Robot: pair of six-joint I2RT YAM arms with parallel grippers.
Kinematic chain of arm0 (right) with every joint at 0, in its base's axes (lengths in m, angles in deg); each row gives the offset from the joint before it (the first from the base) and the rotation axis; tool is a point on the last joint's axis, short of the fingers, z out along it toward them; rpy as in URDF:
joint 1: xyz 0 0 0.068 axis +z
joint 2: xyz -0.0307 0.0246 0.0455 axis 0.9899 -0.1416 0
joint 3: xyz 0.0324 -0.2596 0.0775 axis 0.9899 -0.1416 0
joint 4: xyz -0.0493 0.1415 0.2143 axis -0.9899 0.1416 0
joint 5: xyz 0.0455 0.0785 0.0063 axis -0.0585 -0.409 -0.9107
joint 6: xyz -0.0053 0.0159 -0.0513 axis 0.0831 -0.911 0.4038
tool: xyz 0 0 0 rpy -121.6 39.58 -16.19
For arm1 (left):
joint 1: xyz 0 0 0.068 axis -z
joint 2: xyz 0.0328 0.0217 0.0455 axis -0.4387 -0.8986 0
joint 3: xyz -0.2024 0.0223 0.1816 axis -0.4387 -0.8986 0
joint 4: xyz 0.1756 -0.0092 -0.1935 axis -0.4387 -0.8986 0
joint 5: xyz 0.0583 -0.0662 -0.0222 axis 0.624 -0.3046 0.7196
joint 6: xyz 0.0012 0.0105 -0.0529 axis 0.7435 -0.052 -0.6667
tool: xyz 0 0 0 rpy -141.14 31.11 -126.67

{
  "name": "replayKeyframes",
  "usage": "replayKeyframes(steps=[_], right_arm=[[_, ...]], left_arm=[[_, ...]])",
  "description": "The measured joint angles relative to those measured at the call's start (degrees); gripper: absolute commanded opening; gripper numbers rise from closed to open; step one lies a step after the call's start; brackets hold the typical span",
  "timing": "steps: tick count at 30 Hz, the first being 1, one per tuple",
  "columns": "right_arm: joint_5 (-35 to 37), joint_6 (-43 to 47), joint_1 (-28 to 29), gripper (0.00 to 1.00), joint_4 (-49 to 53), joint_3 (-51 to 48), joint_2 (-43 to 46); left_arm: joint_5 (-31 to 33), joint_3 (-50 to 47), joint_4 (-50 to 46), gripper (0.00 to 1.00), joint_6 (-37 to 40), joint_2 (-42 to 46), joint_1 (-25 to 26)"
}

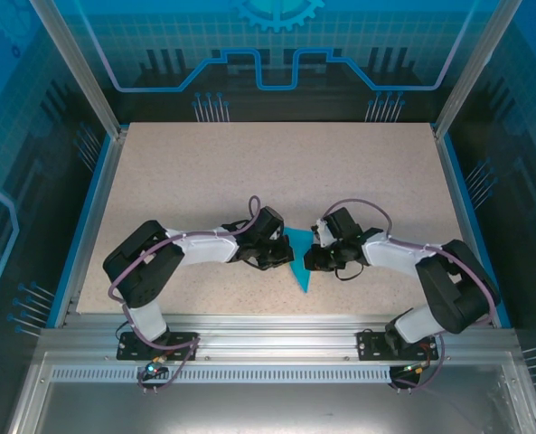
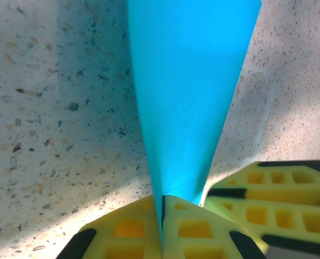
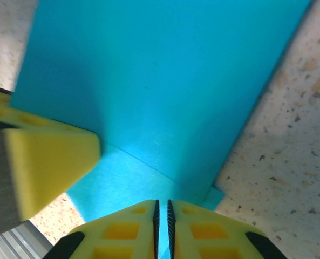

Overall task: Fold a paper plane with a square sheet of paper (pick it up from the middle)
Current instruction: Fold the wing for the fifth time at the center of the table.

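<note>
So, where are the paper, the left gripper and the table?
paper [image 2: 186, 97]: left wrist view, flat middle.
left gripper [image 2: 162, 218]: left wrist view, between its fingertips.
table [image 2: 52, 108]: left wrist view, bare speckled top.

No legible text, labels or numbers — none (brands neither).

The two arms are built alike. The left arm [image 1: 182, 246] has a bulky black housing at the shoulder, then a smooth white link, then a black wrist block. The right arm [image 1: 399, 256] has the same parts in the same colours. A thin grey-purple cable [image 1: 114, 287] runs along the left arm in loose loops, and a second cable [image 1: 367, 202] makes an arch by the right wrist. Each arm stands on a small black base plate [image 1: 156, 344]. The jaws are yellow, with rows of square hollow pockets and black edges.
</note>
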State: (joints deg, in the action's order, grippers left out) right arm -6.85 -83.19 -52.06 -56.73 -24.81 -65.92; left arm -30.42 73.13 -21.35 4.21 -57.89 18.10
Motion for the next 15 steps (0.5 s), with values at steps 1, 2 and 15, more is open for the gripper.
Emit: replayKeyframes(steps=[1, 2, 15], right_arm=[[0.7, 0.0, 0.5, 0.24, -0.1, -0.3, 1.7], [1.7, -0.1, 1.1, 0.3, -0.2, -0.8, 4.2], [21.8, -0.7, 19.1, 0.51, -4.9, -11.3, 18.6]], left_arm=[[0.0, 0.0, -0.2, 0.0, -0.1, 0.0, 0.0], [0.0, 0.0, -0.5, 0.0, -0.3, 0.0, 0.0], [0.0, 2.2, -3.8, 0.0, -3.1, 0.0, 0.0]])
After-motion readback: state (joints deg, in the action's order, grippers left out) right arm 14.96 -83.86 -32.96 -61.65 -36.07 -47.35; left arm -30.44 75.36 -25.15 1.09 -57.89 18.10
